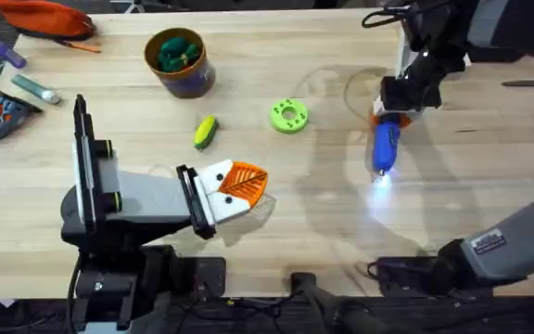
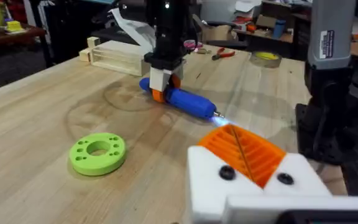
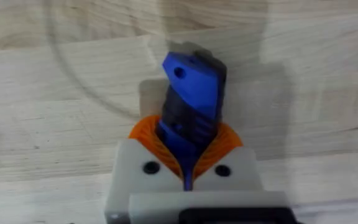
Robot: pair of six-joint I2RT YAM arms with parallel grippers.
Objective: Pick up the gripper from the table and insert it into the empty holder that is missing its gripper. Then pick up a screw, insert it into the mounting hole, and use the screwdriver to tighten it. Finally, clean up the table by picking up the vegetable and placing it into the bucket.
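Lying on the wooden surface (image 1: 323, 195) at right, the screwdriver (image 1: 385, 146) has its lit tip toward the near edge — right gripper (image 1: 389, 116) fingers pinch its rear end. Left gripper (image 1: 235, 186) rests low at centre-left, orange fingers apparently pressed together, both fitted. Vegetable (image 1: 206, 131) lies between bucket (image 1: 180, 62) and left gripper — green ring dish (image 1: 289, 115) just beside.

Both arms wore black joints and grey link covers, the right arm (image 1: 499, 250) carrying a small white printed label. The left gripper (image 1: 239, 188) had white angular mounts with orange ribbed pads (image 2: 244, 151) and two dark screws; the right gripper (image 3: 185, 177) matched it.
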